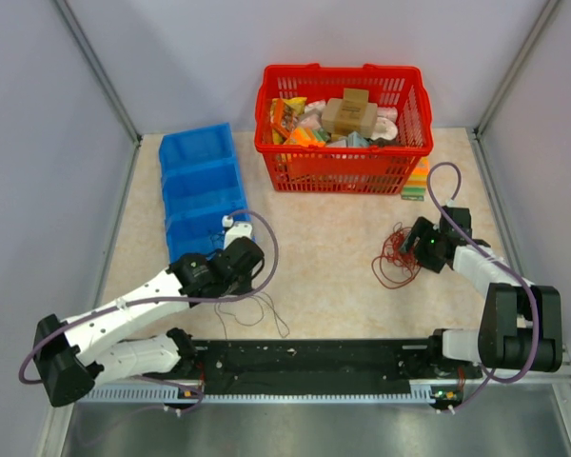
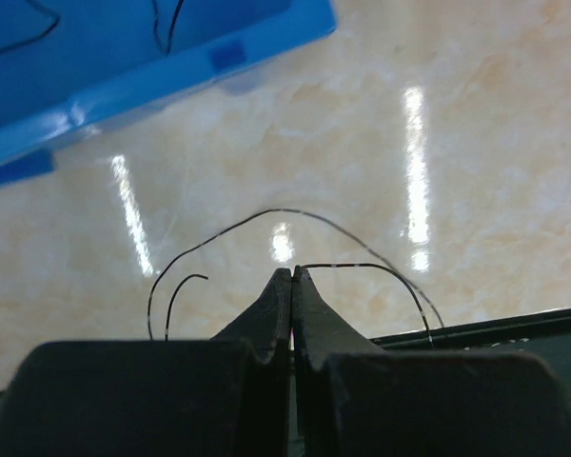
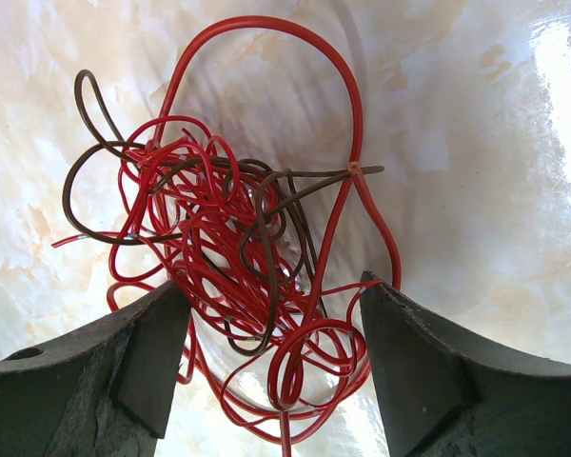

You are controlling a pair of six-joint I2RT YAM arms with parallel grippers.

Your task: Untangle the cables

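With my right gripper (image 3: 271, 286) wide open and empty astride the limp, featherlight cables (image 3: 219, 219) and my left gripper (image 2: 292, 272) shut, its hold unclear, I'd take the red loop (image 3: 295, 27) at the bundle's twelve o'clock.

readable text: none in any view
packets (image 1: 290, 119) in red basket (image 1: 343, 171), upper centre: colourful print, lettering too small to read
brown box (image 1: 350, 114) in the basket: markings too small to tell
blue bins (image 1: 202, 181), upper left: nothing legible
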